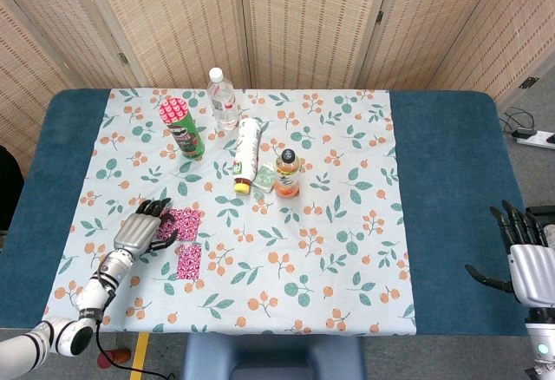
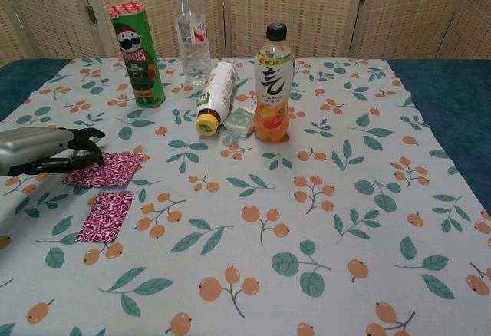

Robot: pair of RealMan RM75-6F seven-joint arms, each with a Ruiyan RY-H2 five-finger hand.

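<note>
Three pink patterned packets lie flat on the floral cloth at the left. The upper two lie together just right of my left hand [image 1: 141, 226] [image 2: 42, 149]. That hand hovers low with its dark fingertips [image 2: 90, 140] at the upper packets' left end, slightly curled and apart, holding nothing. Whether they touch a packet is unclear. The lower packet [image 1: 189, 260] [image 2: 105, 216] sits apart, nearer the front edge. My right hand [image 1: 527, 263] hangs beyond the table's right edge, fingers spread, holding nothing; the chest view does not show it.
At the back stand a green chip can [image 1: 182, 127] [image 2: 136, 54] and a clear water bottle [image 1: 223, 100] [image 2: 192, 37]. A white bottle [image 1: 246, 154] [image 2: 216, 94] lies on its side beside a small green packet [image 2: 239, 121] and an upright orange juice bottle [image 1: 288, 173] [image 2: 274, 83].
</note>
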